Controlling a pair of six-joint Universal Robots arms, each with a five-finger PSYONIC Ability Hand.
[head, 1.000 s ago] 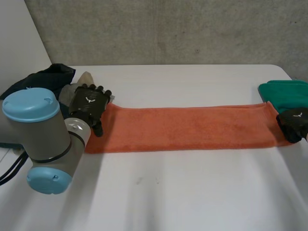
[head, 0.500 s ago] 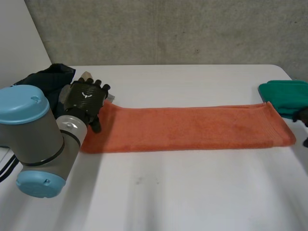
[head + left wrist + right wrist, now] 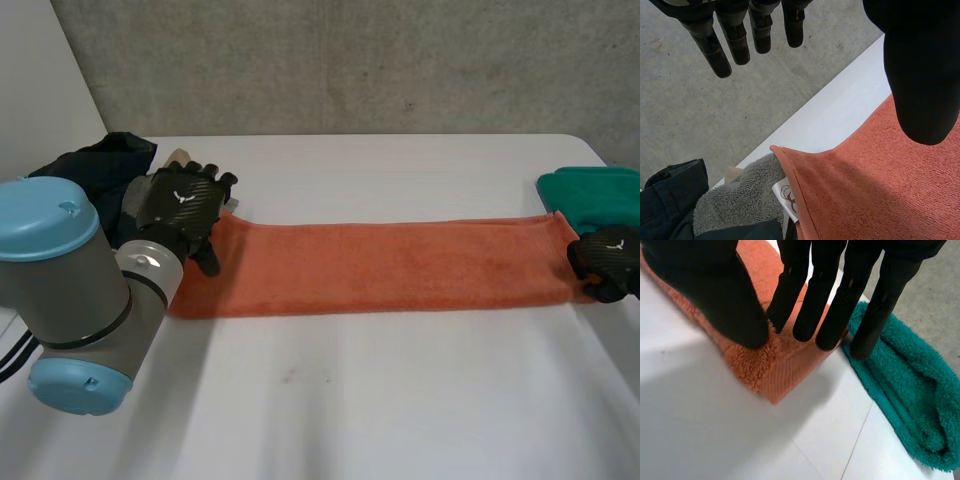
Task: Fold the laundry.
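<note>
Lengthwise, the orange towel [image 3: 400, 265] is laid out across the counter [image 3: 400, 400]. Its right end is pinched between the thumb and fingers of the right robot hand [image 3: 605, 258], while the left robot hand [image 3: 182, 210] is held open above the left end, gripping nothing. The pinch looks shallow, so a layer may be dropped, and the green towel [image 3: 590, 195] just beside it may be snagged. No container is used: the dark garment [image 3: 90, 165] and grey towel [image 3: 735, 200] are heaped directly on the counter.

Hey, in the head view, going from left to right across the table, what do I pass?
From the left: dark clothes → left hand → orange towel → right hand.
</note>
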